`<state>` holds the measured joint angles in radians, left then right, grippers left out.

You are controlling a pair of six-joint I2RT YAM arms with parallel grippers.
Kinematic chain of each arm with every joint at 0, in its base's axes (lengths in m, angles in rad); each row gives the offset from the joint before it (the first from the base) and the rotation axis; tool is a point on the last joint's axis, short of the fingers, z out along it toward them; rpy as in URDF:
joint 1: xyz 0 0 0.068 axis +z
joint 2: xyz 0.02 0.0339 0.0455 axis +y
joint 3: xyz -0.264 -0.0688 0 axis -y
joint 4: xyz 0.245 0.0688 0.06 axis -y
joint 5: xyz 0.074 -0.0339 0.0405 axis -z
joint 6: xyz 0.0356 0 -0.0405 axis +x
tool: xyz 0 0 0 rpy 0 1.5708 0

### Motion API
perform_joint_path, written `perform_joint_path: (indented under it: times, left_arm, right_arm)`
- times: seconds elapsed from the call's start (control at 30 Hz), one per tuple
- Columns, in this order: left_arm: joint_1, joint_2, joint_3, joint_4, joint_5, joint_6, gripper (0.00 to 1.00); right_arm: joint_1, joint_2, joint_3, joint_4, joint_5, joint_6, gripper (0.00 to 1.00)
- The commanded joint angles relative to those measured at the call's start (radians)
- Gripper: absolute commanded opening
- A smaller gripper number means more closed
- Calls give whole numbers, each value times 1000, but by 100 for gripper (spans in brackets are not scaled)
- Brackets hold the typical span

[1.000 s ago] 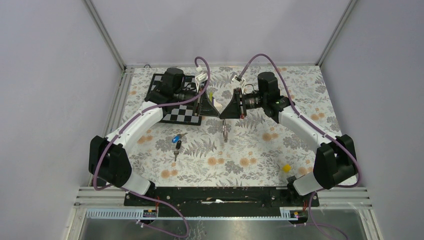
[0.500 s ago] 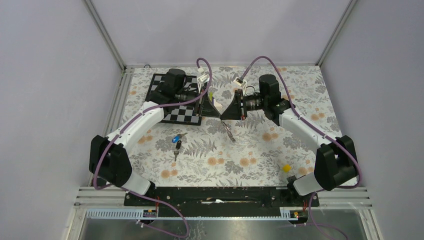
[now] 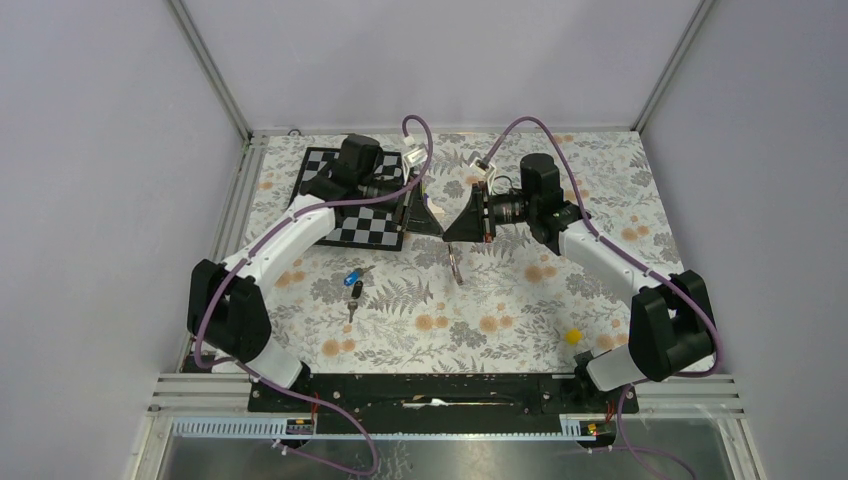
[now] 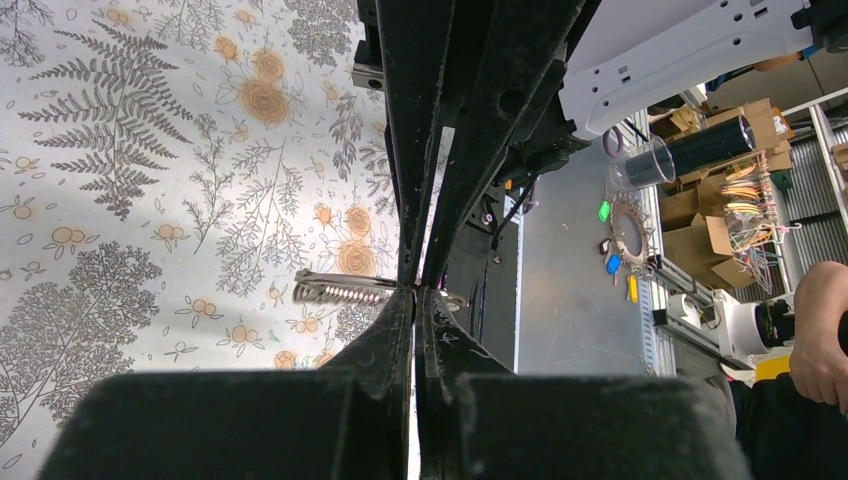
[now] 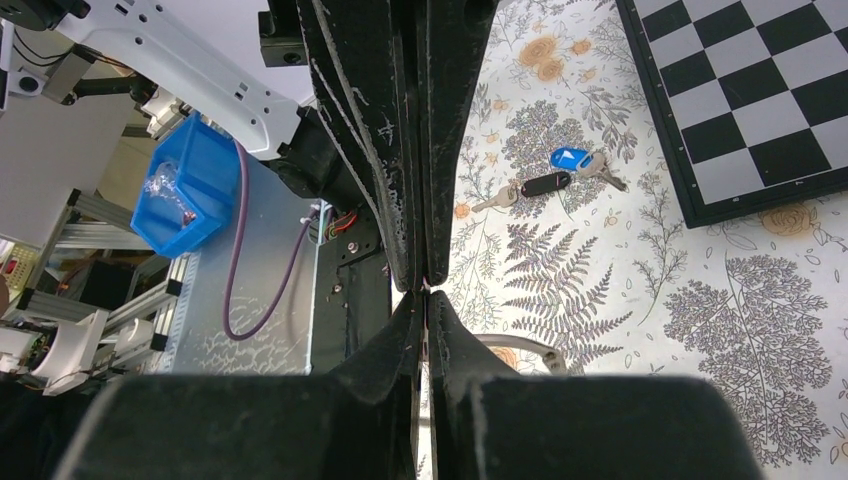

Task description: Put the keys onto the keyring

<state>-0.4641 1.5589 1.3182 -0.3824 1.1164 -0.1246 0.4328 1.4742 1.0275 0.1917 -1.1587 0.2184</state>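
At this moment the two arms stood tip to tip above the flowered table cover (image 3: 520, 300), and I think the reason was the keyring (image 3: 457, 266). It hung just under the place where the tips met, lifted off the cover and edge-on to the top camera. The left gripper (image 4: 414, 300) had its fingers pressed together. In its own camera the thin wire crossed exactly at the tips, with the fan of small metal pieces sticking out to one side, so I judged it clamped on the keyring. The right gripper (image 5: 427, 300) was also pressed together, facing the left one. An arc of the wire showed just beside its tips, but I could not tell if the wire was really between its pads or only next to them. Holding the ring in the air from two sides made sense to me, because one hand can steady it while the other one opens the coil or goes for a key.

The blue-headed key (image 5: 572, 158) and the black-headed key (image 5: 545, 185) lay flat on the cover, close together, well apart from both grippers. They were on the left gripper's side and nearer to the arm bases. Neither key was on the ring, so in my judgement the threading was not yet begun
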Motion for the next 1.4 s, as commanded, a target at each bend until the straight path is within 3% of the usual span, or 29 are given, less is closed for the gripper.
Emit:
perform_joint_path:
  times: [0.0,0.13,0.23,0.3,0.5,0.83,1.13,1.27,1.37]
  left_arm:
    - [-14,18,72,37,-40,54,0]
    - [-13,8,74,8,-19,93,1]
    - [-13,-8,66,-9,-4,117,15]
    - [-13,-16,54,-9,1,141,17]
    - [-13,-8,46,-8,17,129,7]
    - [-13,-26,22,-9,20,127,15]
    - [-11,-33,9,-9,14,127,14]
    - [-4,-39,2,-10,12,129,22]
    - [7,-53,-12,6,6,130,34]
  right_arm:
    - [22,-44,-10,40,-45,12,0]
    - [20,-49,-11,17,-28,-11,0]
    - [16,-49,-15,24,-26,-8,0]
    - [14,-48,-17,35,-26,1,0]
    - [8,-47,-16,53,-26,20,0]
    - [-2,-46,-21,72,-21,40,0]
    - [-6,-48,-24,78,-18,43,0]
    - [-12,-52,-27,83,-16,46,0]
    - [-18,-55,-36,103,-16,63,0]
